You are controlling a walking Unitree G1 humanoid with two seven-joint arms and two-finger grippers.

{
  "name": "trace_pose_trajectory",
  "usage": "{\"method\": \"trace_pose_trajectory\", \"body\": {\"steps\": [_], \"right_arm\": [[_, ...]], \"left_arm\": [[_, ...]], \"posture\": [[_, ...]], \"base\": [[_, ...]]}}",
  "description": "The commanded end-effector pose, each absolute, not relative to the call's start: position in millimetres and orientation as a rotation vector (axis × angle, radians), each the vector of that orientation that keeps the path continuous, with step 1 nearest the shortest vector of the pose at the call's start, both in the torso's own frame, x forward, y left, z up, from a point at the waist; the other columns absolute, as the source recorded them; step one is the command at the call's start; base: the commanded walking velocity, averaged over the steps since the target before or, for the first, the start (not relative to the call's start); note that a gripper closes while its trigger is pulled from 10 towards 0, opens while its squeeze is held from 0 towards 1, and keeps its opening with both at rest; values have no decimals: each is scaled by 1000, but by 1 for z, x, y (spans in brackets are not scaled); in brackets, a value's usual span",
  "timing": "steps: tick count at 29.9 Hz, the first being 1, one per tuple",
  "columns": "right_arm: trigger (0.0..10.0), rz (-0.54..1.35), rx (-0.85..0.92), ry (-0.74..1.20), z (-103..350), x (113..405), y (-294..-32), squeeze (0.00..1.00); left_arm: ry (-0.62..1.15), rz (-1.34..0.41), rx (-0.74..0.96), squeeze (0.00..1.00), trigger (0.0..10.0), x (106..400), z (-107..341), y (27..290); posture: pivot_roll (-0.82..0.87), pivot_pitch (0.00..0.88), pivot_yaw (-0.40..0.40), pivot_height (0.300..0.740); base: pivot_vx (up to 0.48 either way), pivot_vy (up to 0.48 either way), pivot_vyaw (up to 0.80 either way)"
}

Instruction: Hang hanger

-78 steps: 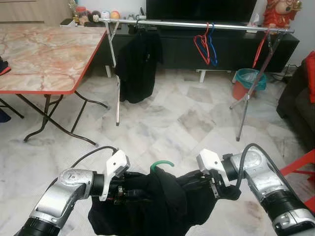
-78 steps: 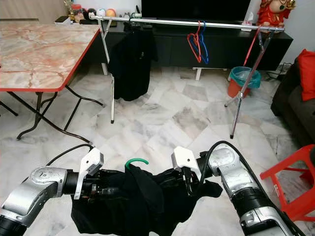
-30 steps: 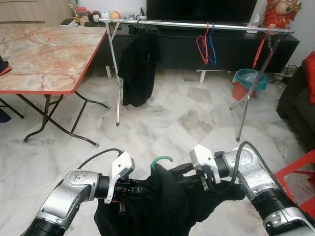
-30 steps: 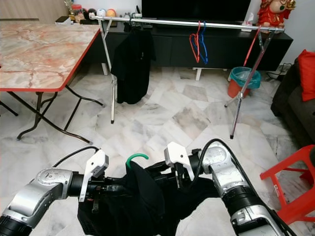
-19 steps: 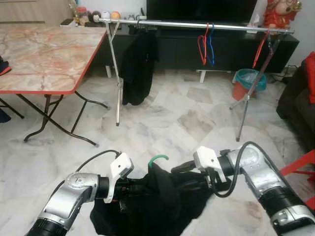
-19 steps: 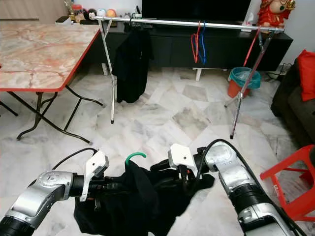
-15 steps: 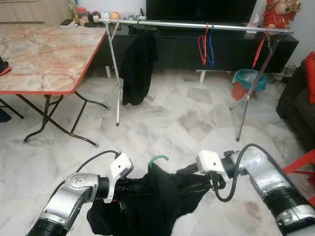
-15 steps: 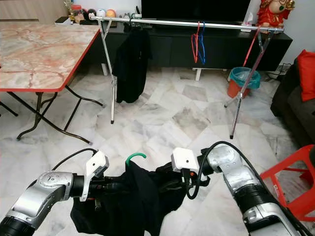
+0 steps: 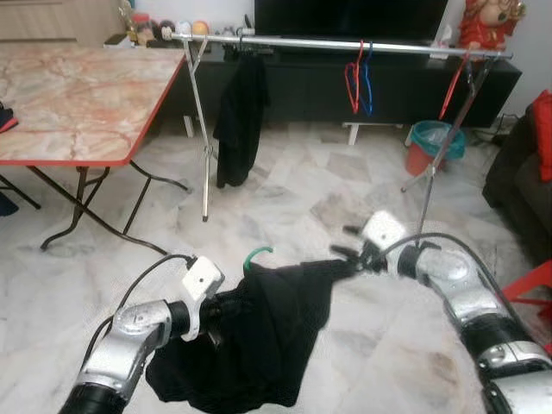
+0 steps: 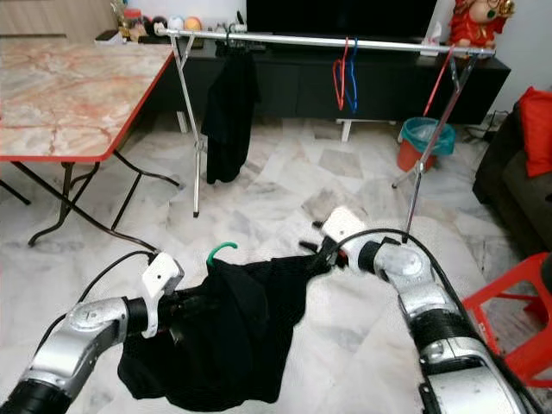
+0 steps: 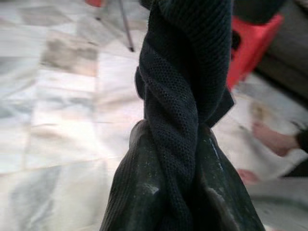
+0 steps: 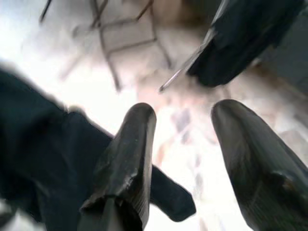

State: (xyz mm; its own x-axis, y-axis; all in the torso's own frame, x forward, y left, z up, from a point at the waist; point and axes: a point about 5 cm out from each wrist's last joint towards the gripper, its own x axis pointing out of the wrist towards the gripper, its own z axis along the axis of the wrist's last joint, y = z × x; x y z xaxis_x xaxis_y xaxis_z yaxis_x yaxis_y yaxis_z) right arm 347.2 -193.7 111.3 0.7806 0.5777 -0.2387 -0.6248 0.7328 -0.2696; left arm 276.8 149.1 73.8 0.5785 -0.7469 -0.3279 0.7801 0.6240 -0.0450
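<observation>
A black garment (image 9: 259,336) on a hanger with a green hook (image 9: 257,254) droops low over the floor in front of me. My left gripper (image 9: 217,312) is shut on a twisted fold of that cloth (image 11: 175,96), its fingers (image 11: 137,183) pressed on both sides. My right gripper (image 9: 345,243) is open just off the garment's right shoulder, blurred. Nothing lies between its fingers (image 12: 130,159), and the dark cloth (image 12: 53,168) sits beside them. The silver clothes rail (image 9: 345,43) stands across the room.
A black shirt (image 9: 240,121) and red and blue hangers (image 9: 359,78) hang on the rail. A marble-topped folding table (image 9: 78,95) stands at the left. A teal bin (image 9: 429,140), a red stool (image 9: 528,286) and a dark sofa (image 9: 517,172) are at the right.
My right gripper has let go of the garment, opened, and moved forward. The garment now hangs from the left gripper alone and sags lower.
</observation>
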Motion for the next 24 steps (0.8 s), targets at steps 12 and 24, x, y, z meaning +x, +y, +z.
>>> {"method": "trace_pose_trajectory", "body": {"steps": [12,24], "right_arm": [[10000,82,68,169,50,320,-200,0],[10000,-70,88,166,24,288,-211,0]], "left_arm": [[202,-275,89,0,10000,298,54,171],[75,-71,45,0,10000,294,65,207]], "posture": [[-65,0,21,740],[-78,0,49,740]], "base": [[0,0,0],[0,0,0]]}}
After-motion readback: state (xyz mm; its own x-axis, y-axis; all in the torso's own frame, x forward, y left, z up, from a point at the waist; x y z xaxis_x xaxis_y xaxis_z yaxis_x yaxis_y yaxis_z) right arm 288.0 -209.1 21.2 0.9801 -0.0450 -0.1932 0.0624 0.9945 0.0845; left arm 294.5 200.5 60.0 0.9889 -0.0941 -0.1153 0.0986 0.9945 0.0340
